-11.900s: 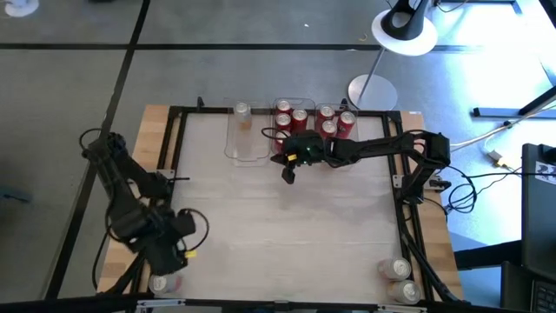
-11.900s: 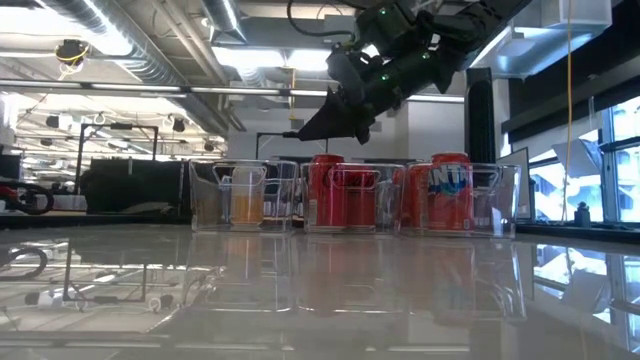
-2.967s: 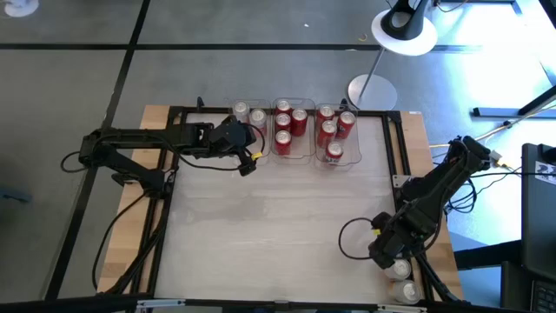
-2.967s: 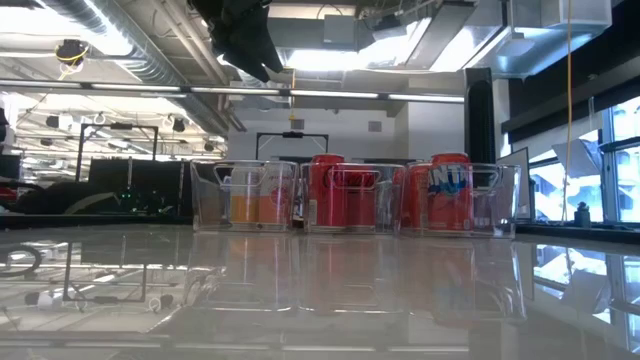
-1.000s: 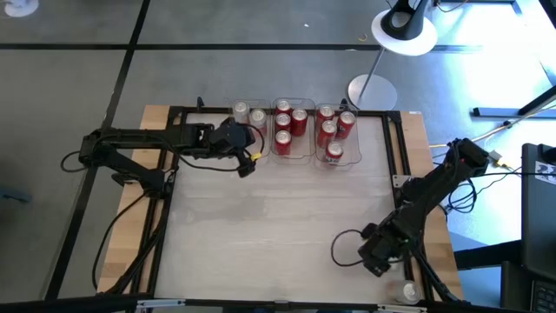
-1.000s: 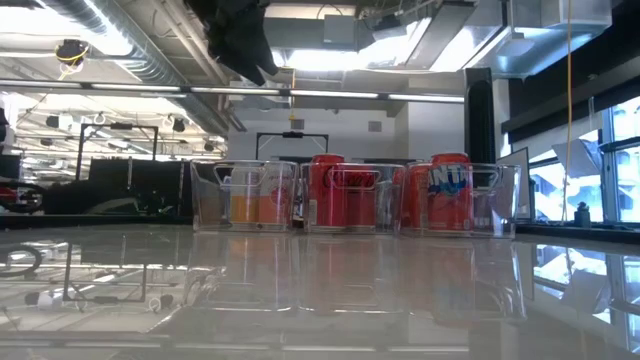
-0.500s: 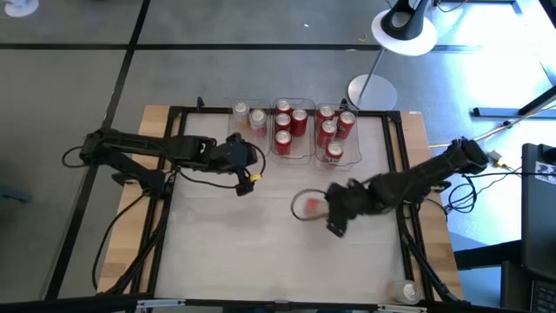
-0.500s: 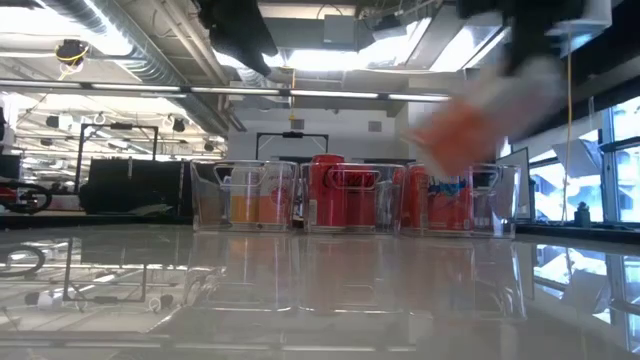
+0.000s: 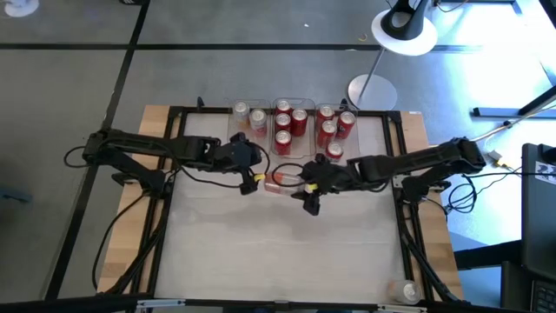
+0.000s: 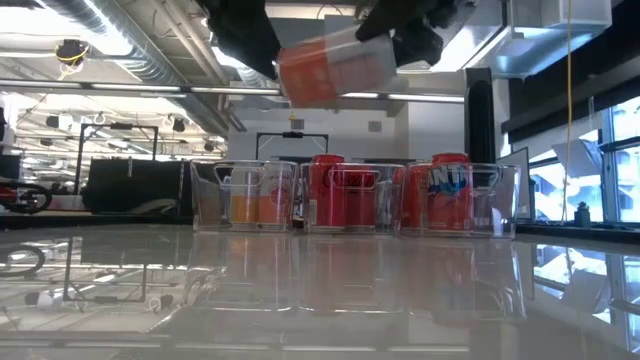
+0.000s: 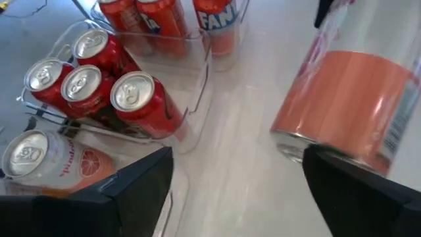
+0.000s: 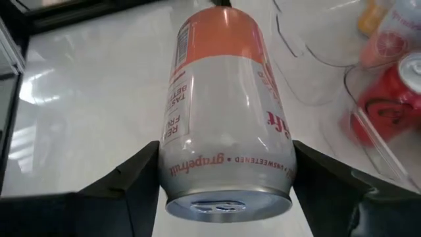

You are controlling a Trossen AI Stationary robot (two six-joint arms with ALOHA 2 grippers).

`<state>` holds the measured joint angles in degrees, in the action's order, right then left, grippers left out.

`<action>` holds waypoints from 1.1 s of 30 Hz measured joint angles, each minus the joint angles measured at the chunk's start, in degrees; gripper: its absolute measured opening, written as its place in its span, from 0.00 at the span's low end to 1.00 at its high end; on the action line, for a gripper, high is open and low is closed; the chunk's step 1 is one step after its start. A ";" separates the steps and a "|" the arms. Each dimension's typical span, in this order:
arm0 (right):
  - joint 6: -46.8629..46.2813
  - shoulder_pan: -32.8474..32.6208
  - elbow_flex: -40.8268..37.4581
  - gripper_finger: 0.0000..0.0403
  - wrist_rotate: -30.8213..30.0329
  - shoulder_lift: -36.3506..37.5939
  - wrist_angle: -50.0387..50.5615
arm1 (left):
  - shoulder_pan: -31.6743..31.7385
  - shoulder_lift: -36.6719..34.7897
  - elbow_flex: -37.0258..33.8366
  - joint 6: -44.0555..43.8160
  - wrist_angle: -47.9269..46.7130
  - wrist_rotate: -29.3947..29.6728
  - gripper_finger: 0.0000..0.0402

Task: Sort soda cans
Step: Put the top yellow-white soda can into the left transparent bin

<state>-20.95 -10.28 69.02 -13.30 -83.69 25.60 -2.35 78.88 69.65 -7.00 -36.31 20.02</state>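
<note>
Right wrist view: pale grapefruit can (image 12: 223,112) with an orange band, clamped between the right gripper's (image 12: 227,181) two fingers, silver top toward the camera. High view puts it lying sideways above the table (image 9: 287,252), just in front of the clear bins (image 9: 294,130), held by the right gripper (image 9: 306,185). Left gripper (image 9: 246,169) sits close beside it, jaws wide, holding nothing. Bins hold red cans (image 9: 284,122) and two pale ones (image 9: 248,115). Tabletop pale, glossy. Floor lamp base (image 9: 372,91) stands behind the table.
</note>
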 joint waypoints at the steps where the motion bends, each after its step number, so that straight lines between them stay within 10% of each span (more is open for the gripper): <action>1: 0.39 0.22 0.04 0.68 0.22 -0.18 -0.28 | -0.07 0.02 -0.04 0.30 -0.14 0.03 0.80; 16: 5.14 0.23 0.03 0.68 -2.23 -3.55 -5.40 | -0.68 -0.69 -0.12 5.90 2.77 -7.48 0.04; 33: 17.28 1.48 3.90 0.65 -6.76 -3.02 -19.53 | -0.50 -0.49 -7.45 3.18 10.57 -7.42 0.01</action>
<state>-3.67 -8.80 72.92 -20.06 -86.72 6.07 -2.85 78.38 62.19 -3.82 -25.74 12.60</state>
